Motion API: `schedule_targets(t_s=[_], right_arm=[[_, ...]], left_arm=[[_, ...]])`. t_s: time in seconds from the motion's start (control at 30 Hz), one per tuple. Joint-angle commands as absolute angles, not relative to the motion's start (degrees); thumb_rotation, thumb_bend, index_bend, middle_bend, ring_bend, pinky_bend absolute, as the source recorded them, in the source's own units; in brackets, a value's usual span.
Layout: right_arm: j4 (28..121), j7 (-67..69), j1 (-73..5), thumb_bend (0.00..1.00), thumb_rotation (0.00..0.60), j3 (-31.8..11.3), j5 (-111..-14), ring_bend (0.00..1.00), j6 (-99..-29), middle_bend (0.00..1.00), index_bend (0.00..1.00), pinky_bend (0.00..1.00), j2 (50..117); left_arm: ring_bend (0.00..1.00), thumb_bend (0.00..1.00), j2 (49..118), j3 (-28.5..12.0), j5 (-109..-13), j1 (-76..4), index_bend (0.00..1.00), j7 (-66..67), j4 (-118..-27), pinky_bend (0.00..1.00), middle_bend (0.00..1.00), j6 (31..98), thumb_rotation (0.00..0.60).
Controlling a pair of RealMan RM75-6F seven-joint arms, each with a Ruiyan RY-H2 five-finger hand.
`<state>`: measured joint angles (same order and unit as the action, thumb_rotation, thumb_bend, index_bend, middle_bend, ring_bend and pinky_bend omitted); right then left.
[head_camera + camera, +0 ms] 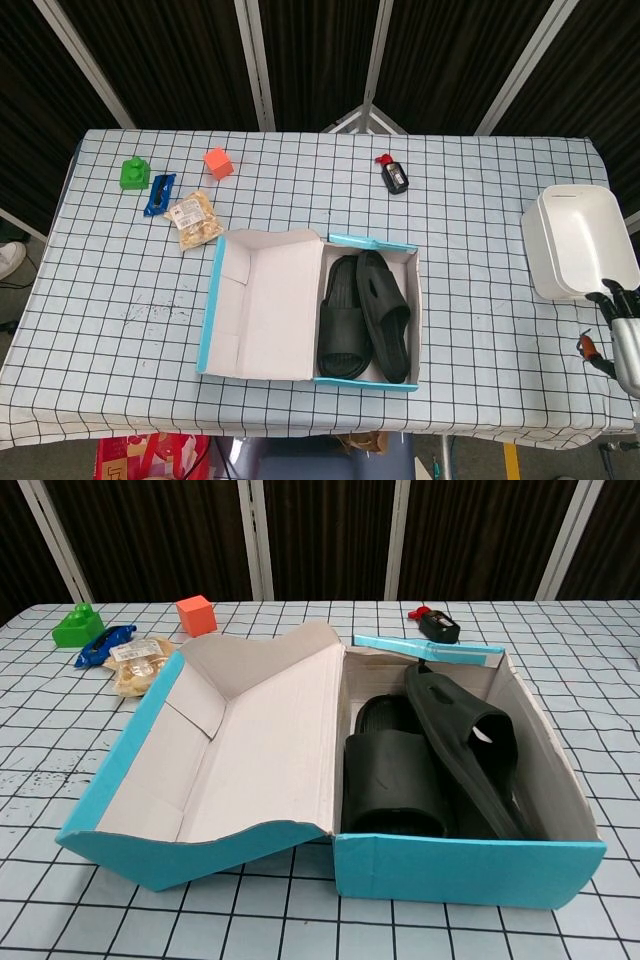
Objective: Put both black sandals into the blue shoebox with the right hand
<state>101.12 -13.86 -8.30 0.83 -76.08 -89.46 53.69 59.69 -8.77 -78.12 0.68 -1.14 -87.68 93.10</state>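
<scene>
Head view is showing the blue cardboard shoebox (212,300) lying open near the front middle of the checked white tablecloth (110,290), its lid folded out flat to the left. Both black rubber sandals (365,315) are sitting inside the box's right compartment, side by side and touching; in the chest view the right-hand sandal (465,745) is leaning tilted against the box wall while the left one (393,780) is lying flat on the bottom.

The right hand (622,335) is showing only at the far right edge of the head view, well apart from the shoebox and just below the white plastic tub (578,240). It is holding nothing that can be seen, but most of it is being cut off by the frame, so how its fingers are lying cannot be told. The left hand is appearing in neither view.

Along the back left of the table are sitting a green toy block (133,173), a blue clip-like object (158,194), a clear snack packet (194,219) and an orange cube (218,162). A small black and red object (395,176) is lying behind the box.
</scene>
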Motion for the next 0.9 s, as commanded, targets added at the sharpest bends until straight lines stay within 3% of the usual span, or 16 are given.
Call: schedule_targets(t_s=[0.03,0.37,0.63,0.9], right_arm=[[99.48,-13.66,-6.54,0.34,0.6,1.34,-76.31,0.21,-90.75,0.18,0.3,0.21,54.78],[97.36,-10.55,-3.47,0.34,0.6,2.15,-79.65,0.19,-91.96,0.18,0.3,0.16,54.93],[98.82,-12.07,-0.77,0.34,0.6,1.82,-81.15,0.19,-94.69,0.18,0.3,0.15,54.85],[98.34,-11.03,0.79,0.34,0.6,1.12,-82.77,0.18,-96.48,0.18,0.3,0.14,55.36]], left_arm=[[0.0,0.37,59.46,-8.57,-78.31,0.8,0.02,-0.7,-88.09,0.03,0.0,93.18,0.6],[0.0,0.37,59.51,-9.17,-77.37,2.0,0.04,1.95,-88.28,0.03,0.0,95.74,0.6],[0.0,0.37,59.6,-8.58,-76.87,-0.32,0.04,0.64,-87.12,0.03,0.0,89.68,0.6],[0.0,0.37,61.91,-6.98,-81.29,-2.11,0.04,1.45,-85.34,0.03,0.0,88.93,0.6]])
